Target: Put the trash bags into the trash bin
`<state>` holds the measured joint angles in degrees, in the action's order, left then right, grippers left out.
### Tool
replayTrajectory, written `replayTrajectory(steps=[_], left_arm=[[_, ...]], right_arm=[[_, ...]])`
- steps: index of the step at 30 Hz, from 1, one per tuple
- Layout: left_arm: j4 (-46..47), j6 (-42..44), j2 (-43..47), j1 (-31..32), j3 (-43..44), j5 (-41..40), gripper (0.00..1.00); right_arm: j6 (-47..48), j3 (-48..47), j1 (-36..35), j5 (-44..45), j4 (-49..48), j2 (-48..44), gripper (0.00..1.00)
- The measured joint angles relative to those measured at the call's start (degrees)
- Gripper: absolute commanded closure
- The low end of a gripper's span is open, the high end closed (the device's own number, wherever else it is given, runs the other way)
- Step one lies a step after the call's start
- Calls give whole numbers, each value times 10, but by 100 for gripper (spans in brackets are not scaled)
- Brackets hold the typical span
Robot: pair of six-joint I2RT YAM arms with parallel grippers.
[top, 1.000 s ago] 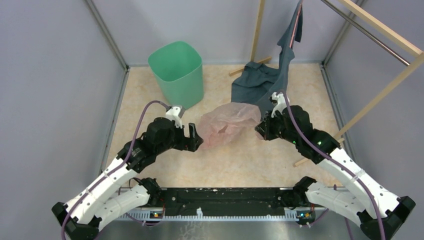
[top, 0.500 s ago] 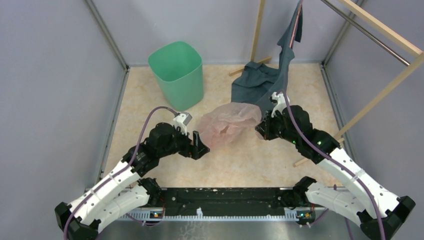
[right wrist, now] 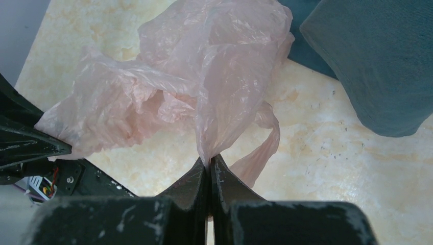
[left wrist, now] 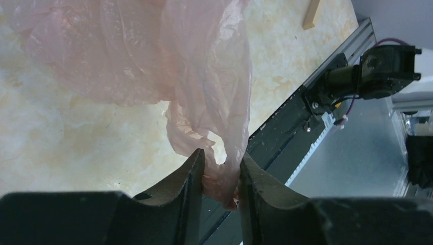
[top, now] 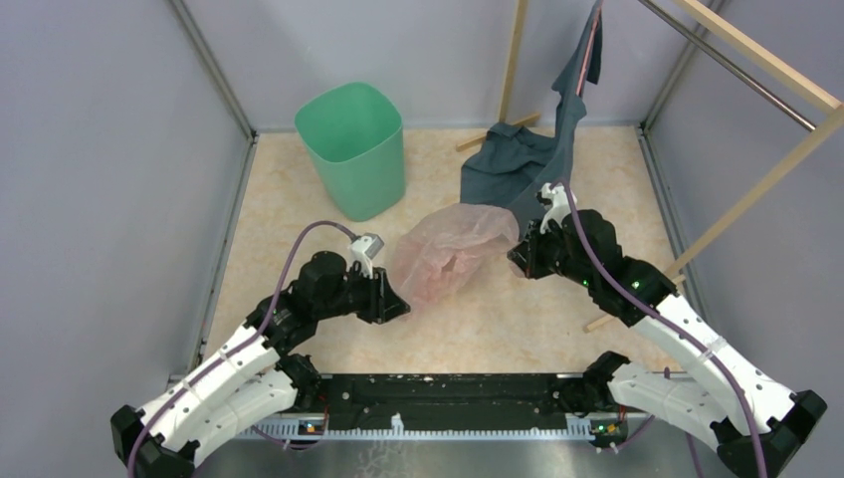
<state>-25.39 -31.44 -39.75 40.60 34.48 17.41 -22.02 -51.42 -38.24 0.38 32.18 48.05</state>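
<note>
The pale-pink trash bag hangs crumpled above the marble-patterned floor between my two grippers. My left gripper sits at the bag's near-left corner; in the left wrist view its jaws are drawn in around a bunched fold of the film, which touches both fingers. My right gripper holds the bag's right end, with its jaws pressed flat on a thin pinch of film. The mint-green trash bin stands upright and open at the back left, apart from the bag.
A dark blue-grey cloth hangs from a wooden rack at the back right and pools on the floor beyond the bag's far edge. Grey walls close in both sides. The black base rail runs along the near edge.
My left gripper moved down and toward the near edge to the bag's corner, and its jaws narrowed from wide open onto the film. The right arm stayed still.
</note>
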Motion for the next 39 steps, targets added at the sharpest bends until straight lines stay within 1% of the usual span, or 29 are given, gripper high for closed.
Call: replayTrajectory(steps=[1, 2, 5, 9, 10, 11, 13, 14, 15, 16, 18, 19, 20, 21, 22, 24, 26, 27, 28, 29, 31, 32, 33, 34, 35, 36, 37, 39], left_arm=[[0, -2, 0, 0, 0, 5, 84], [0, -3, 0, 0, -1, 10, 90], [-1, -8, 0, 0, -1, 13, 99], [-5, -18, -14, 0, 1, -27, 100], [-28, -17, -36, -3, 23, -56, 100], [-29, -17, -41, -3, 30, -61, 100], [-70, -8, -105, -9, 122, -99, 100], [-75, 2, -134, -10, 174, -111, 100], [-81, 18, -174, -12, 261, -116, 100], [-48, 46, -225, -14, 407, -113, 100], [-23, 62, -240, -16, 516, -68, 100], [9, 65, -239, -16, 552, -42, 100], [61, 66, -222, -16, 565, -20, 100], [104, 66, -187, -15, 551, -11, 100], [131, 64, -150, -14, 521, -10, 100], [177, 58, -49, -14, 408, -39, 100], [187, 49, 14, -14, 311, -70, 100], [179, 38, 23, -14, 260, -82, 100], [164, 24, 11, -14, 211, -90, 100], [146, 12, -6, -14, 173, -93, 100], [102, -19, -56, -15, 59, -80, 100], [72, -28, -66, -15, 16, -75, 100], [27, -38, -60, -15, -29, -70, 100], [-12, -44, -39, -15, -52, -69, 100], [-40, -45, -11, -15, -55, -71, 100], [-48, -40, 12, -15, -43, -78, 100], [-64, -27, 23, -14, 6, -87, 100], [-67, 5, -5, -15, 162, -99, 100]], right_arm=[[0, 0, 0, 0, 0, 0, 100], [0, 0, 0, 0, 0, 0, 100], [0, 0, 0, 0, 0, 0, 100], [-3, 4, 0, -7, -16, 7, 100], [-3, 4, 1, -14, -21, 14, 100], [-4, 1, 1, -26, -27, 29, 100], [-2, -24, 1, -44, -16, 65, 100], [1, -54, 1, -49, -4, 93, 100], [8, -104, 1, -50, 19, 128, 100], [20, -222, 1, -50, 46, 179, 100], [30, -369, 1, -70, 86, 214, 100], [34, -434, 1, -88, 63, 221, 100], [35, -472, 1, -109, 22, 211, 100], [34, -471, 0, -130, -31, 177, 100], [34, -452, -1, -138, -63, 146, 100], [29, -355, -3, -143, -121, 45, 100], [22, -262, -3, -133, -145, -21, 100], [17, -216, -3, -129, -158, -32, 100], [9, -162, -3, -126, -169, -32, 100], [0, -101, -3, -126, -175, -21, 100], [-28, 34, -4, -134, -171, 19, 100], [-42, 90, -7, -135, -153, 42, 100], [-58, 154, -11, -137, -107, 58, 100], [-64, 179, -14, -138, -67, 55, 100], [-67, 184, -18, -136, -14, 45, 100], [-64, 171, -19, -133, 3, 36, 100], [-51, 125, -21, -123, 37, 34, 100], [-18, -37, -21, -97, 72, 68, 100]])
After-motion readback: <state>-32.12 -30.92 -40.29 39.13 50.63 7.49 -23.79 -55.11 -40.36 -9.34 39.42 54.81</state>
